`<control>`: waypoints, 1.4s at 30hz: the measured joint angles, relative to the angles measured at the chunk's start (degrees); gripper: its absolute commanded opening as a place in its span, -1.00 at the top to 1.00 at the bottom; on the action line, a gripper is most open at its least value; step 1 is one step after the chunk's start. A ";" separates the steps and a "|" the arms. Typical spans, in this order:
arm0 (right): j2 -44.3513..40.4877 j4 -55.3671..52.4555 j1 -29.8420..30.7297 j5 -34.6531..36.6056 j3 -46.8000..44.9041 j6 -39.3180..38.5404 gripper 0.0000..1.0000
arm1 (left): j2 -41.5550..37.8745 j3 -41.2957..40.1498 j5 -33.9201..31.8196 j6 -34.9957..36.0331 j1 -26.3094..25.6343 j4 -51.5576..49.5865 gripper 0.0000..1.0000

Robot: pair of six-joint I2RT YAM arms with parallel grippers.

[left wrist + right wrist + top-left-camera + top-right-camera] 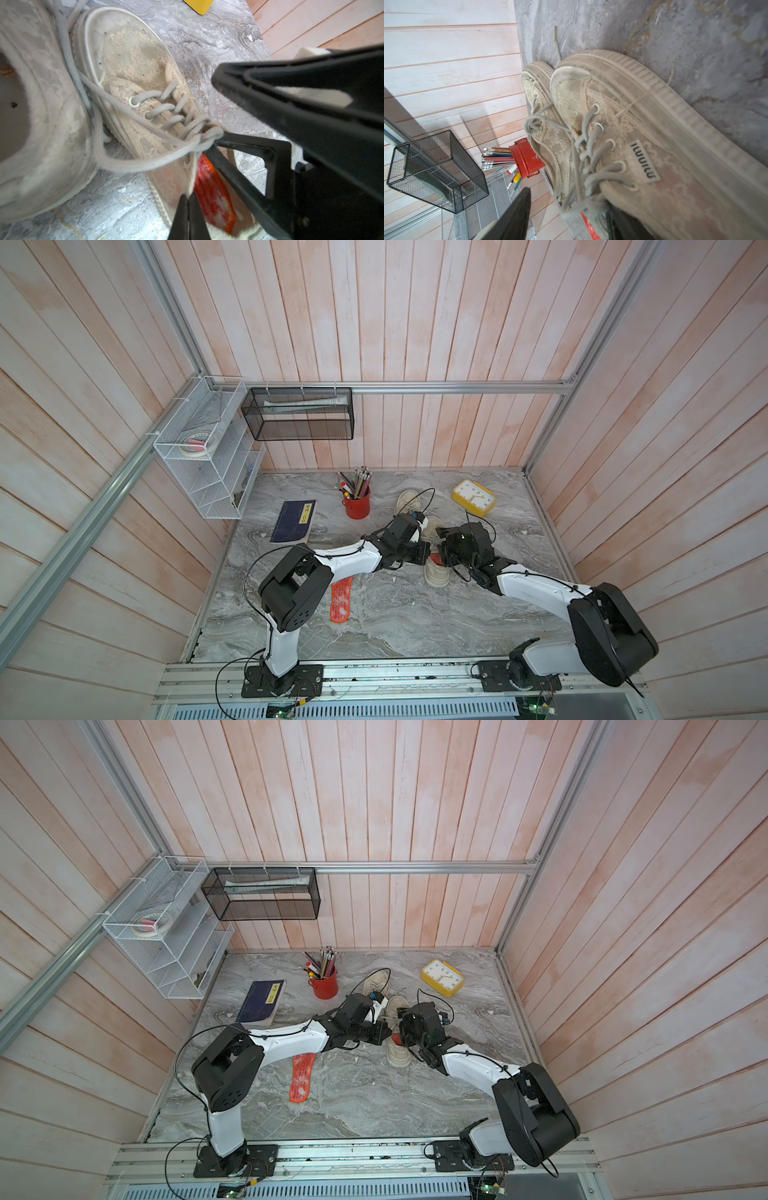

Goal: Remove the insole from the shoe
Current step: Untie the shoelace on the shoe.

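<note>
The beige canvas lace-up shoe [436, 578] is found just right of centre in both top views, its orange insole [212, 197] seen inside the heel opening. The left tool [188, 199] is closed on the shoe's collar; the right tool [215, 111] is held half wide, one finger inside. The insole's edge should be pinched, then drawn out rearward. The grey marbled table [374, 622] looks slick; pink plank walls [415, 323] are set close.

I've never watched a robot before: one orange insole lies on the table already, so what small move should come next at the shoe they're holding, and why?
Probably close the right gripper on the insole at its heel end. Its jaws stand open over the shoe, the insole lies inside, and the left gripper pinches the rim.
</note>
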 measured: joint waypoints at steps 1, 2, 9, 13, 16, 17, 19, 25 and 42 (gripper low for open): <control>0.07 0.42 -0.02 -0.02 0.20 -0.28 -0.14 | 0.00 0.00 0.00 0.00 0.00 0.00 1.00; 0.22 0.70 -0.04 -0.11 0.61 -0.61 -0.13 | 0.00 0.00 0.02 0.02 0.00 -0.02 1.00; 2.86 2.78 -0.17 -0.79 3.17 -1.44 -0.11 | 0.00 0.00 0.00 0.59 0.09 0.20 1.00; 5.03 2.78 -0.20 -1.01 4.57 -1.46 -0.18 | 0.00 0.02 -0.02 1.03 0.09 0.15 1.00; 6.27 2.71 -0.35 -0.90 5.42 -1.46 -0.23 | 0.00 0.07 -0.04 1.55 0.07 0.13 1.00; 6.86 2.86 -0.55 -0.79 5.60 -1.49 -0.25 | 0.00 0.07 -0.07 1.75 0.04 0.11 1.00; 8.28 2.89 -1.05 -0.72 6.12 -1.95 -0.27 | 0.02 0.11 -0.09 2.16 -0.09 -0.04 1.00; 12.20 -2.89 -1.81 1.86 12.35 -10.29 -0.35 | 0.02 0.13 -0.92 3.26 -0.35 0.17 1.00; 12.48 -2.78 -9.20 23.02 18.10 -41.24 -0.41 | -0.02 -2.73 0.48 4.68 -1.84 -2.01 1.00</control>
